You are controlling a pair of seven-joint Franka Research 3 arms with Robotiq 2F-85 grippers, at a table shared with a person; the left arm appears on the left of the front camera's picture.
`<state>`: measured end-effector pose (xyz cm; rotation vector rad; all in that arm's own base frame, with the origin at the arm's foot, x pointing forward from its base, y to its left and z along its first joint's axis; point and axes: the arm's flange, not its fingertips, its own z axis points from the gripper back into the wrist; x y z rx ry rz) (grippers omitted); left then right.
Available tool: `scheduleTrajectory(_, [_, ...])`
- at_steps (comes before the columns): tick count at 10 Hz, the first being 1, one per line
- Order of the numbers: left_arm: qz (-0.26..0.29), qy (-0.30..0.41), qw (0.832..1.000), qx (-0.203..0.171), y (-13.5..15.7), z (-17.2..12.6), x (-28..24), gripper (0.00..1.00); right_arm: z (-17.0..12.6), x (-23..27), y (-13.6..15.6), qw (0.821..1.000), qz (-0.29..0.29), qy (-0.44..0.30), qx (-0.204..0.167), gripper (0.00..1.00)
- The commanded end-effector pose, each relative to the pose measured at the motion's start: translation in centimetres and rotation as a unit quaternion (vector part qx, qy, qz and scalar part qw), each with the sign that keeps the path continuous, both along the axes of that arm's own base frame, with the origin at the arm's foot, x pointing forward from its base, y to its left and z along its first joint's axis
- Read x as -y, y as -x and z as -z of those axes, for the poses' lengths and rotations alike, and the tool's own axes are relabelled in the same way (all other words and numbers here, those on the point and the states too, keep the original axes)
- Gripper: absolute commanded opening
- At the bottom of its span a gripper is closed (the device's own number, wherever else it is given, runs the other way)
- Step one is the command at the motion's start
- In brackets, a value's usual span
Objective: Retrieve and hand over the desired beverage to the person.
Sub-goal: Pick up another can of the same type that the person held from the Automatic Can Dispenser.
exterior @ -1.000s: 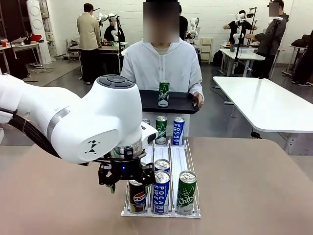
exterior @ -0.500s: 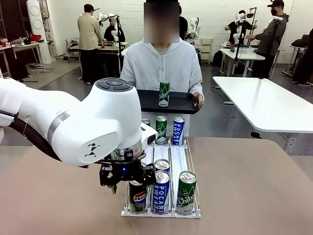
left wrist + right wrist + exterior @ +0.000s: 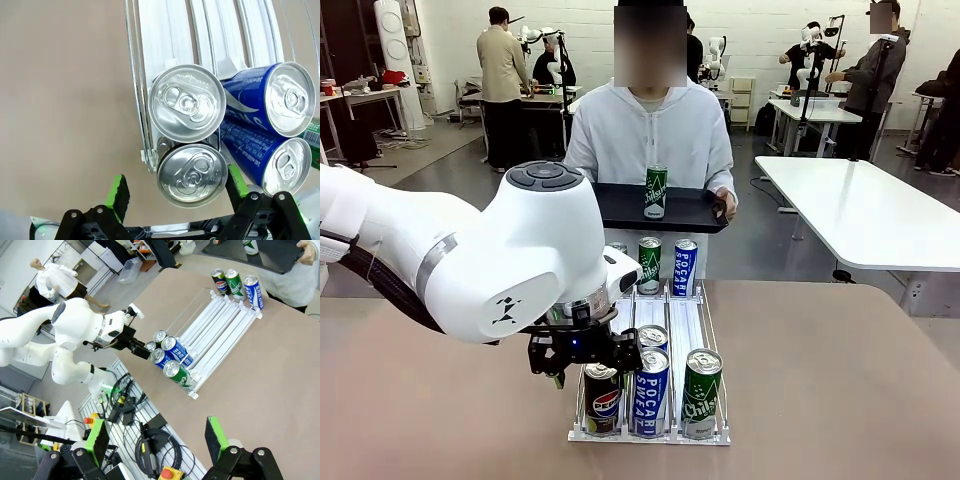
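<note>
Pepsi can (image 3: 604,402): dark, red-white-blue logo, silver lid; set at the rack's (image 3: 718,436) front-left.
Left gripper (image 3: 177,186): fingers spread around it, seemingly not touching.
Right gripper (image 3: 156,436): fingers held spread.

Black tray (image 3: 620,207), blue can (image 3: 651,396), green can (image 3: 701,398), beige table (image 3: 840,380)

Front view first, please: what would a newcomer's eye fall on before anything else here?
The big white left arm looms at the near left, its open jaws flanking the top of the Pepsi can at the front of the drinks rack. Across the table, the person in white holds a black tray bearing one green can.
</note>
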<state>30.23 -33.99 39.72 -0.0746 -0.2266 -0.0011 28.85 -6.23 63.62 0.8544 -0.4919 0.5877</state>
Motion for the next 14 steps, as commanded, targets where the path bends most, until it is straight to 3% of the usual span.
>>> scheduleTrajectory(1, [0.002,0.014,1.000,0.006,-0.41,0.90,-0.36,1.00,-0.01,-0.05,-0.20,1.000,-0.008,-0.018,0.007,1.00])
scheduleTrajectory(11, [0.011,0.014,0.999,0.034,-1.01,0.71,0.40,1.00,-0.01,-0.05,-0.20,1.000,-0.008,-0.018,0.007,1.00])
scheduleTrajectory(14, [0.014,0.013,0.999,0.037,-0.85,0.58,0.05,0.12,-0.01,-0.05,-0.20,1.000,-0.008,-0.018,0.007,1.00])
